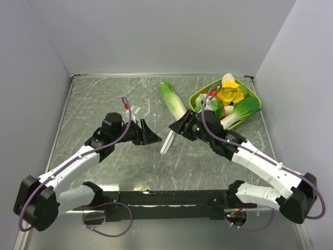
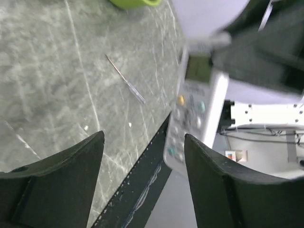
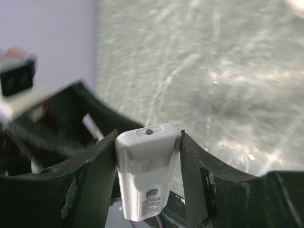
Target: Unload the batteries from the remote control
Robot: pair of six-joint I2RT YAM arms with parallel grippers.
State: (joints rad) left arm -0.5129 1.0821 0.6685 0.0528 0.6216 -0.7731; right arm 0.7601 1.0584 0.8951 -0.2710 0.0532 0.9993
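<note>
While the right gripper (image 3: pixel 148 142) reaches over the grey marbled table (image 1: pixel 104 99), its two black fingers are clenched on the slim white rectangular plastic remote control (image 3: pixel 145 175), one finger flat against each long side. In the overhead view the remote control (image 1: pixel 167 145) lies slanted near the table's middle, its free end pointing down-left toward the arm bases. That end hangs clear of the table. Its back, with a small printed label, faces the right wrist camera. The left wrist camera sees the remote control (image 2: pixel 192 111) from its buttoned face. The left gripper (image 1: pixel 151 133) sits just left of the remote, apart from it, its black fingers spread wide with nothing between them. A long pale-green leafy cabbage (image 1: pixel 171 100) lies just behind the right gripper, and a lime-green plastic bowl (image 1: pixel 254 95) heaped with toy vegetables stands near the far right corner.
</note>
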